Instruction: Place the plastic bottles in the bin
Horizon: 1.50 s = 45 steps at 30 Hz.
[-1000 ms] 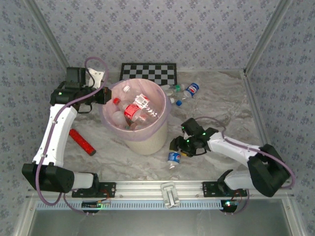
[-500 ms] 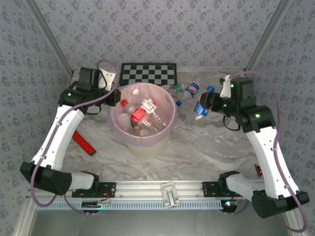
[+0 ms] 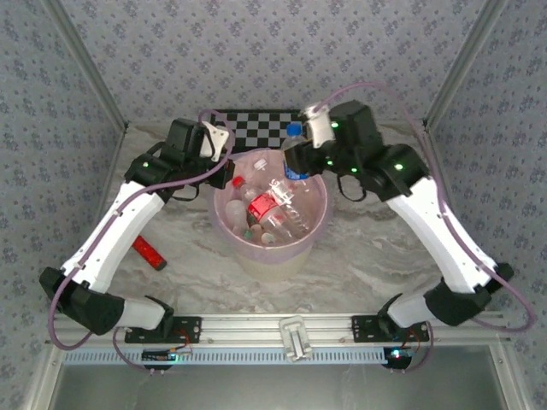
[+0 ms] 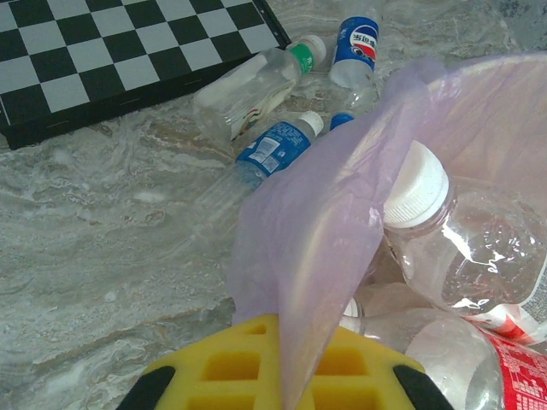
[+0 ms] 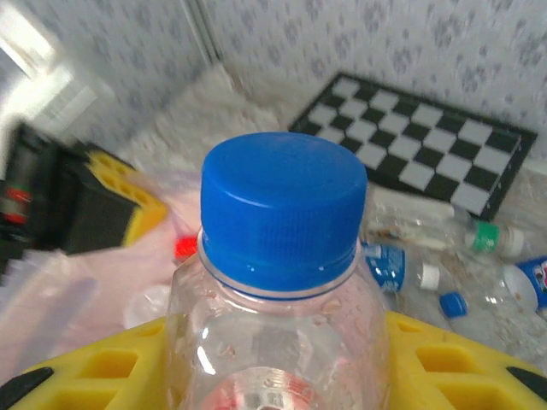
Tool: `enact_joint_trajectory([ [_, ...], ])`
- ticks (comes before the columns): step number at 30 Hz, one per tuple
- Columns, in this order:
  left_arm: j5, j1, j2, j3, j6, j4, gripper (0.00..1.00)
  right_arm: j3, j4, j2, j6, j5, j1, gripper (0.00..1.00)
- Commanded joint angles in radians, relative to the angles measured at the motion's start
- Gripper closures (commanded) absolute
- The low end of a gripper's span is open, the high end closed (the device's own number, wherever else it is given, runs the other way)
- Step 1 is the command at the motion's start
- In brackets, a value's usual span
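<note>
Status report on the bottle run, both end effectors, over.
Left end effector shut on bin bag. Right end effector gripping blue-capped bottle over far rim of bin. Loose bottles lie by checkerboard.

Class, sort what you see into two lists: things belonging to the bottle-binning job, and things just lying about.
Job: bin, pink bag, held bottle, bottles in bin, loose bottles.
Lying about: checkerboard, red bar.

Top camera sits high at near edge, looking down; wrist cameras hover close at bin (image 3: 272, 261) rim (checkerboard (image 4: 128, 60) shared).
</note>
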Motion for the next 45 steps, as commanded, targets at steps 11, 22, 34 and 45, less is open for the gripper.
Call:
enact_joint_trajectory([
  [11,-0.081,-0.052,0.03,0.014,-0.077,0.015,1.0,0.112,-0.373,0.201,-0.022,0.186,0.06,0.61],
  [22,-0.056,-0.056,0.032,-0.004,-0.081,0.058,1.0,0.024,-0.369,0.321,0.007,-0.016,0.052,0.6],
  [34,-0.028,-0.058,0.035,-0.017,-0.067,0.077,1.0,0.196,-0.4,0.317,-0.019,-0.036,0.038,0.3],
  [45,-0.033,-0.058,0.024,-0.013,-0.055,0.071,1.0,0.323,-0.431,0.291,-0.042,0.009,0.022,0.22],
])
